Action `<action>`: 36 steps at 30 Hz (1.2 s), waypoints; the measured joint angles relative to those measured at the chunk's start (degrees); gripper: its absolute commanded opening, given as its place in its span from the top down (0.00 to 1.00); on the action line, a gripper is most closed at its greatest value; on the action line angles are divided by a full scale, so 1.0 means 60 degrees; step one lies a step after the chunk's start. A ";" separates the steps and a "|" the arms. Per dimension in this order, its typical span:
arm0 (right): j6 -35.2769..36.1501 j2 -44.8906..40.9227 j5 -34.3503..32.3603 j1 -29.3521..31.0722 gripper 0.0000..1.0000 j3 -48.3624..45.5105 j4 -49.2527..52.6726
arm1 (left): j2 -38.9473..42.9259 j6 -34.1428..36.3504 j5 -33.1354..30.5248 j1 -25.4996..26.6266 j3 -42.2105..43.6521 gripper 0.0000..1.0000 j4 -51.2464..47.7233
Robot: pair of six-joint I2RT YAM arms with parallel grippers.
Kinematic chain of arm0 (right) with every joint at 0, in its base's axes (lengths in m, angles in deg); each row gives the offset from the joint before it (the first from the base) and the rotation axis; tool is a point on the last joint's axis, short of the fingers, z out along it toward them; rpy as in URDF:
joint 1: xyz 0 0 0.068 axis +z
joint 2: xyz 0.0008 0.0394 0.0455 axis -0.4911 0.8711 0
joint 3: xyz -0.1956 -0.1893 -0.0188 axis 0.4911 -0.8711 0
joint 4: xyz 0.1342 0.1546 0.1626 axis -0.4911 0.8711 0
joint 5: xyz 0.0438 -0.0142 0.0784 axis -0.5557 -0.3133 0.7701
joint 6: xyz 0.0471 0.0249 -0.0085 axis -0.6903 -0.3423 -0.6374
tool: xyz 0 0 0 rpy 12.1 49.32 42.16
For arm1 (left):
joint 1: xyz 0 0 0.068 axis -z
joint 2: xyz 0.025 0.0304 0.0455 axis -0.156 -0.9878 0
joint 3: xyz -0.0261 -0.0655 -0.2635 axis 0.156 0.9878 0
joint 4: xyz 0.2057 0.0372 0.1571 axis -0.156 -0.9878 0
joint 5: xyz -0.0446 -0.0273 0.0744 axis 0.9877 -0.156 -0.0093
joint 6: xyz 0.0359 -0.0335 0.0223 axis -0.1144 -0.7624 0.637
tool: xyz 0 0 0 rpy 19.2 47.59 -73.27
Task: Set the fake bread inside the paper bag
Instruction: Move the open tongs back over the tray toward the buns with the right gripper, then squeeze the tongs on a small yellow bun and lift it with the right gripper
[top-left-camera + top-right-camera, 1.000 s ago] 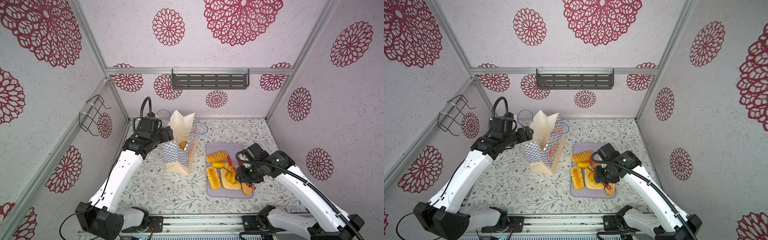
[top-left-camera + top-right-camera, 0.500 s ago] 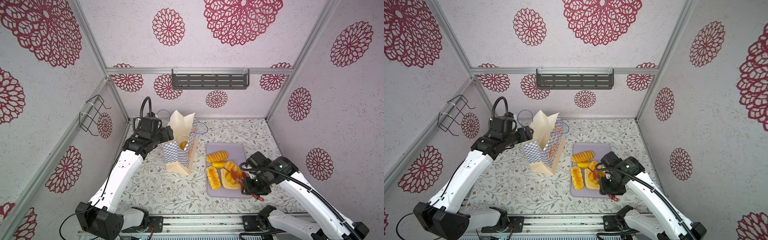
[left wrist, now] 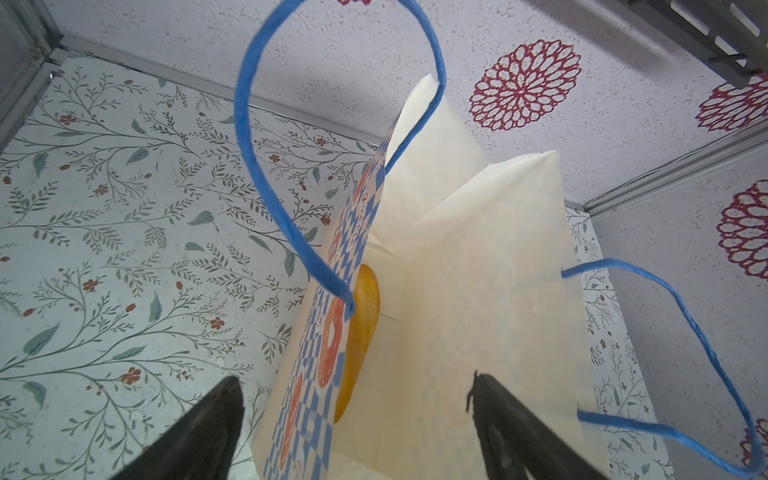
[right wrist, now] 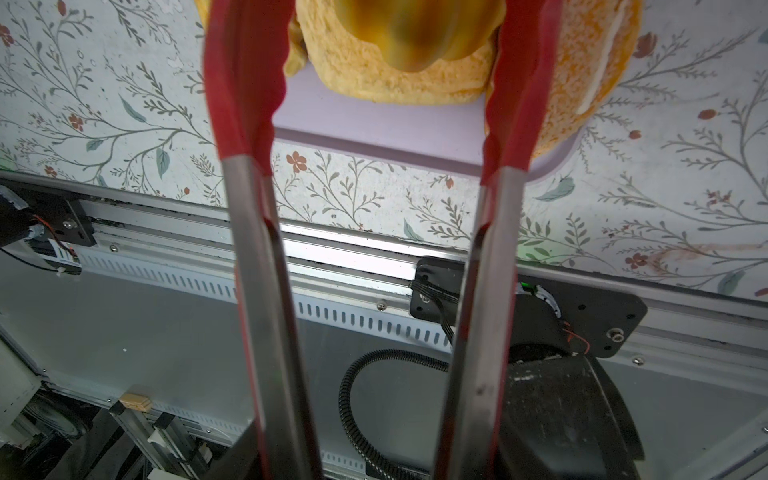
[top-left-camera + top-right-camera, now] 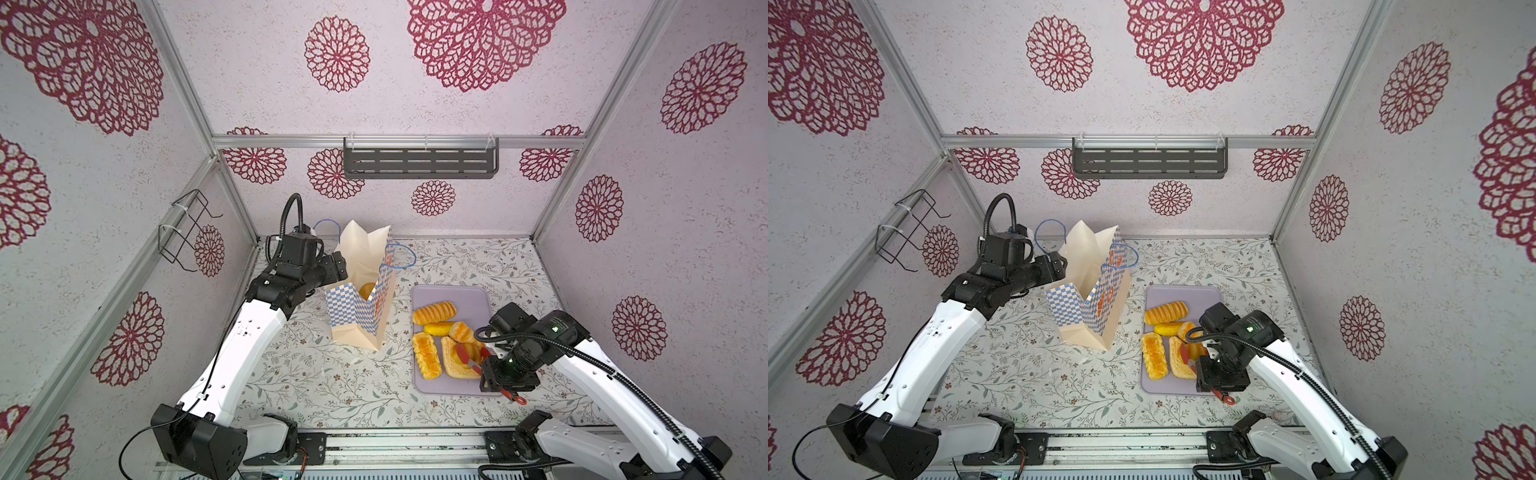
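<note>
The paper bag [image 5: 361, 316] [image 5: 1084, 307] stands open left of the tray, with one piece of fake bread [image 5: 368, 289] [image 3: 365, 324] inside. My left gripper [image 5: 338, 266] [image 3: 353, 395] is open at the bag's rim, one finger outside the checkered wall and one inside. Several more pieces of fake bread lie on the lilac tray [image 5: 449, 293] [image 5: 1183, 293]: a ribbed roll [image 5: 434, 312], a braided loaf [image 5: 427, 360] and a toast slice [image 5: 457, 368]. My right gripper [image 5: 505, 374] [image 5: 1221, 376] is shut on red tongs [image 5: 469, 357] [image 4: 245, 83]. The tongs' tips straddle a glossy pastry [image 4: 399, 33] on the toast.
A grey shelf [image 5: 419, 162] hangs on the back wall and a wire rack [image 5: 183, 232] on the left wall. The tray's front edge lies close to the metal rail [image 4: 353, 257] along the table's front. The bag's blue cord handles [image 3: 266, 166] loop above its rim.
My right arm has drawn back toward the tray's front edge and the tongs now point inward over the toast, spread slightly wider. The left arm and the bag have not moved.
</note>
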 measured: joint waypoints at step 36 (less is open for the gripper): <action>0.0488 0.0998 -0.1107 0.0000 0.70 0.1067 -0.0149 | 0.0000 -0.0036 0.0040 0.0000 0.0000 0.11 0.0066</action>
